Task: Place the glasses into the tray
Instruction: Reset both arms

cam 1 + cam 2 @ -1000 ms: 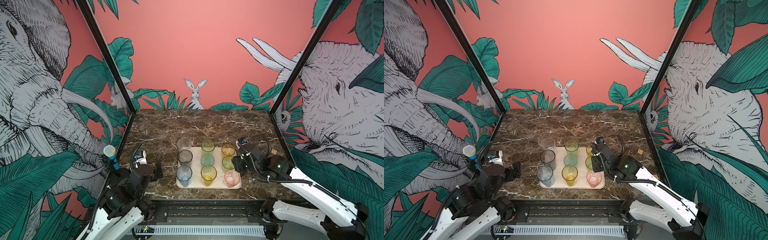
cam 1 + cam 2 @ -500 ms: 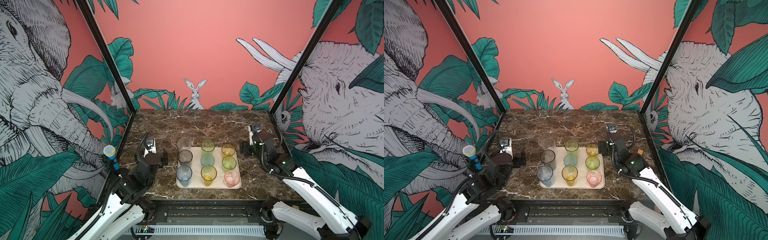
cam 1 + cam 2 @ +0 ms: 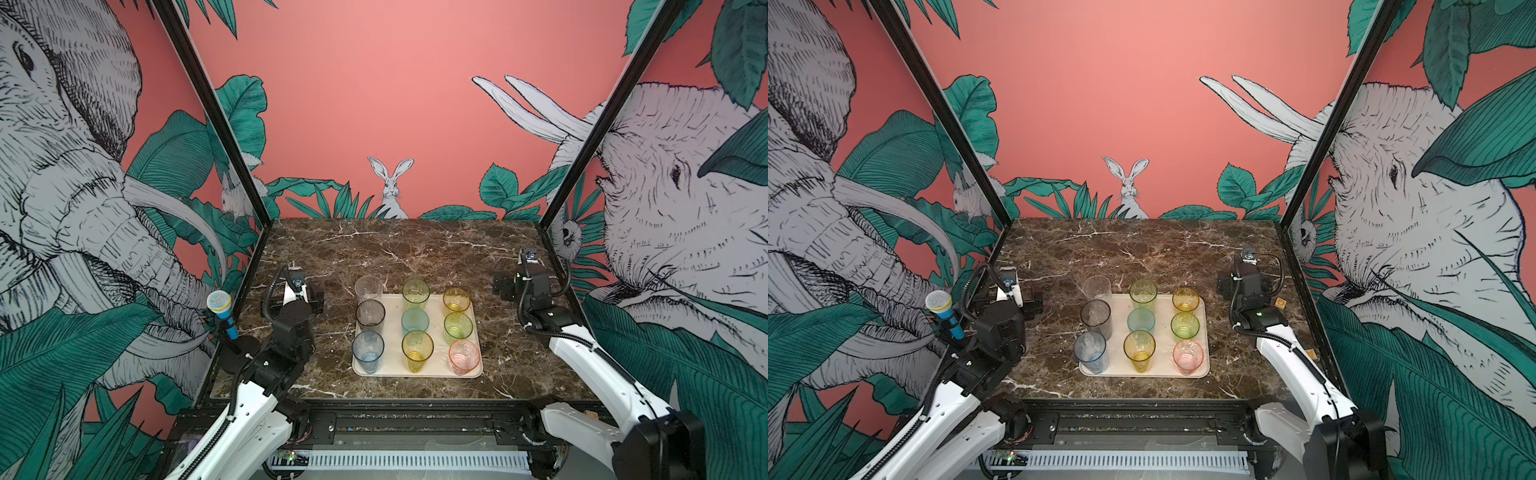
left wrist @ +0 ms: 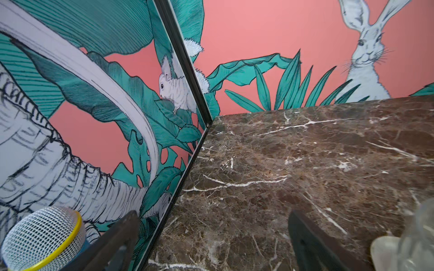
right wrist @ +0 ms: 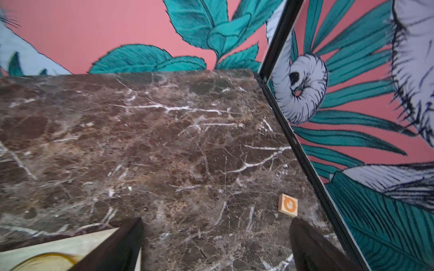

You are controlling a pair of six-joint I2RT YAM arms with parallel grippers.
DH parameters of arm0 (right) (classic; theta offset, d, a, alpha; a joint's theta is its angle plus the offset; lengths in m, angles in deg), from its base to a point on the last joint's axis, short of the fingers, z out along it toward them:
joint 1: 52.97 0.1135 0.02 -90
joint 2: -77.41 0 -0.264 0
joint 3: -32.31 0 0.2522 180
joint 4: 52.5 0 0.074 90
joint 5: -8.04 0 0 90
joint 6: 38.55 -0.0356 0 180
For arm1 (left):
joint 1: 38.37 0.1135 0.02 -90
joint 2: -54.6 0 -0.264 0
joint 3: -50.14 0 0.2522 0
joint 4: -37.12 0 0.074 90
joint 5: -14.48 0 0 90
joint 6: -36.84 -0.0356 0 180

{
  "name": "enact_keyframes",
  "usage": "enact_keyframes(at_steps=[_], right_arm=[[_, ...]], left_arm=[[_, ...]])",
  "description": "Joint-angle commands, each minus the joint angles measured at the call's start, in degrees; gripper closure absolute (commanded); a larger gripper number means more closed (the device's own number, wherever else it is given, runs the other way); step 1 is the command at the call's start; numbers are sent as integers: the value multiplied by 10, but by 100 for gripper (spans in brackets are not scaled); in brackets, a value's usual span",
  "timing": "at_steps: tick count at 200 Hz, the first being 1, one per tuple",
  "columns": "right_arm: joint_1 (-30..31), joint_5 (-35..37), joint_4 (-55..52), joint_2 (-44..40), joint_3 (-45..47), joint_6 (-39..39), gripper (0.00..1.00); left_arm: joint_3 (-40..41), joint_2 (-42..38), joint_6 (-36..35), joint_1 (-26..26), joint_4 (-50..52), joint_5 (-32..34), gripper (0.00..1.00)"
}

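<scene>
Nine glasses (image 3: 415,321) upright on the tray (image 3: 436,369) in both top views, clear tumbler (image 3: 368,284) at its far left corner, foot hidden; left gripper (image 3: 316,300) nearer that corner, right gripper (image 3: 502,286) off the tray's right edge.

Left wrist view: fingers (image 4: 119,239) wide apart, empty, that tumbler close alongside.

Right wrist view: fingers (image 5: 124,246) wide apart, empty, tray corner beside one.

coral walls (image 3: 374,83) — jungle mural (image 3: 75,199), marble tabletop (image 3: 415,249)

Bright, even, diffuse light fills both top views; the tabletop (image 3: 415,249) carries only faint, soft shadows. In the left wrist view the dark fingers (image 4: 112,241) sit out of focus. The clear glass (image 4: 411,239) beside those fingers is blurred, while the wall beyond is sharp.
</scene>
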Motion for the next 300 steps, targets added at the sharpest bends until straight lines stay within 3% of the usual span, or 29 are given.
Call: enact_keyframes(at_steps=[1,55,77,98,131,152,206,262,288,300], right_arm=[[-22,27,132,13,42,16,1],[-65,26,306,90,133,60,1],[-71,22,402,109,177,89,1],[-76,8,416,120,188,111,1],[-92,-26,509,160,212,112,1],[-92,-47,526,169,217,118,1],[-92,-73,765,289,271,138,1],[-93,-35,619,276,206,117,1],[-93,-34,624,275,209,117,1],[-93,-34,625,276,210,118,1]], left_arm=[[38,25,-6,54,-72,-63,1],[132,99,15,151,-198,-153,0],[142,131,26,162,-224,-161,0],[154,164,46,173,-273,-178,1],[165,272,65,185,-388,-195,1],[140,326,49,186,-412,-222,0],[105,417,13,186,-490,-250,1],[107,502,9,191,-587,-265,1],[87,509,11,194,-550,-280,1],[89,536,9,200,-584,-291,0]])
